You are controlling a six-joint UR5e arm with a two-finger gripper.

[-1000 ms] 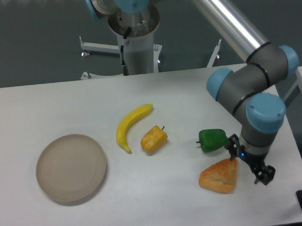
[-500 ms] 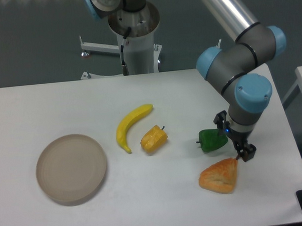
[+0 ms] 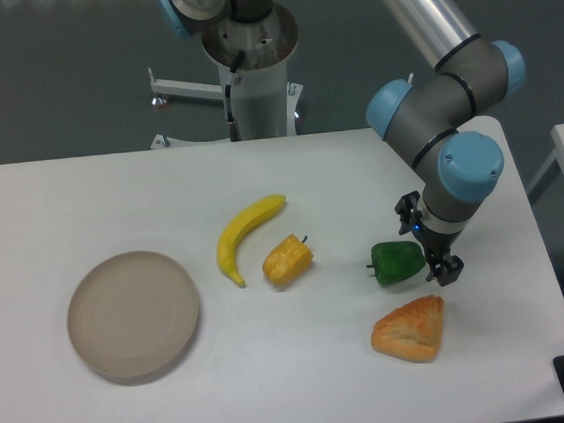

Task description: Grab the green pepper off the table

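Note:
The green pepper (image 3: 395, 262) lies on the white table (image 3: 299, 379), right of centre, with its dark stem pointing left. My gripper (image 3: 427, 243) hangs at the pepper's right end, tilted, its black fingers (image 3: 446, 270) spread apart and holding nothing. One finger stands behind the pepper's far right side and the other at its near right side. I cannot tell whether the fingers touch the pepper.
A croissant-like pastry (image 3: 411, 329) lies just in front of the pepper and gripper. A yellow-orange pepper (image 3: 287, 260) and a banana (image 3: 246, 234) lie to the left. A round beige plate (image 3: 133, 314) sits at the far left. The robot base (image 3: 254, 72) stands at the back.
My gripper has moved from over the pastry's right corner back and left to the green pepper's right end. The pepper and the other objects have not moved.

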